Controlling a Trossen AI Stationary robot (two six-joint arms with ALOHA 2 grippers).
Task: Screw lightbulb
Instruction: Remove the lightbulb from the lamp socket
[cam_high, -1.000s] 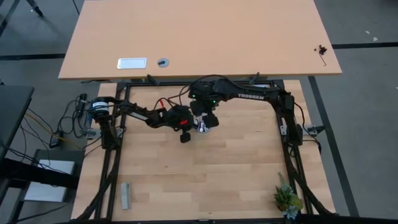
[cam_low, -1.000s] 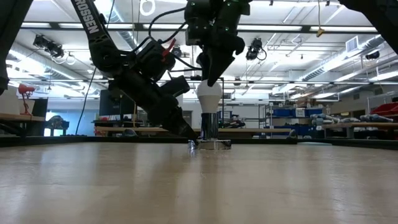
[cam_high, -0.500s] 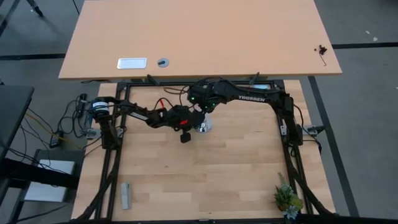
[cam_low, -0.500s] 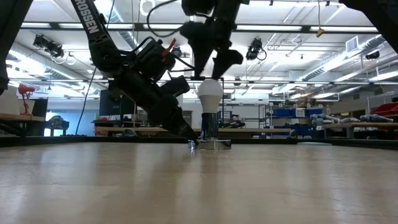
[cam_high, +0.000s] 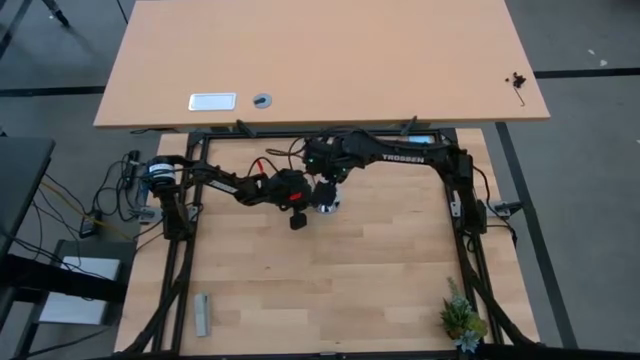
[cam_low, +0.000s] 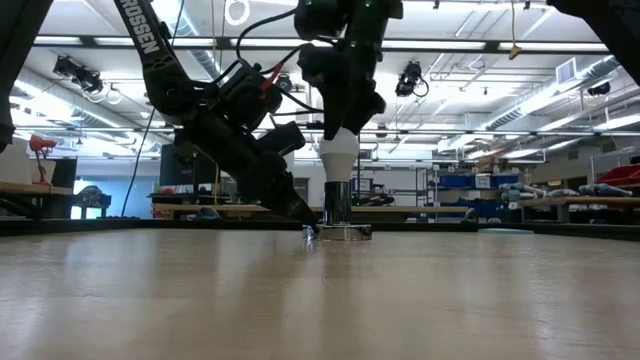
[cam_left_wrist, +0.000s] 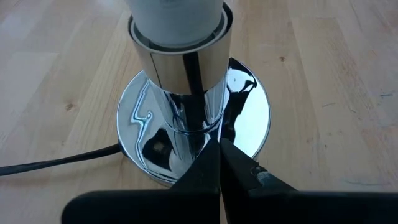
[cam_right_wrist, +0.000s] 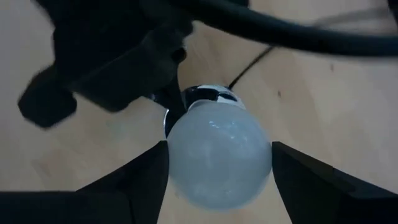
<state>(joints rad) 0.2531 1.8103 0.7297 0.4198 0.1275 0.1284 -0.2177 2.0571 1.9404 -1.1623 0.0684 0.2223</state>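
Since a moment ago, the right hand (cam_low: 344, 118) has turned above the lightbulb (cam_low: 338, 152), fingers (cam_right_wrist: 134, 176) flanking its globe. It stands upright in the silver socket (cam_left_wrist: 186, 134) mid-desk (cam_high: 350, 270). Left hand (cam_left_wrist: 219, 163), clenched empty, presses the socket's base

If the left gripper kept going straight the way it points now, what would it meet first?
Probably the silver socket base: the left gripper, jaws shut, points at its upright tube just ahead, below the lightbulb. Whether it already touches is unclear.
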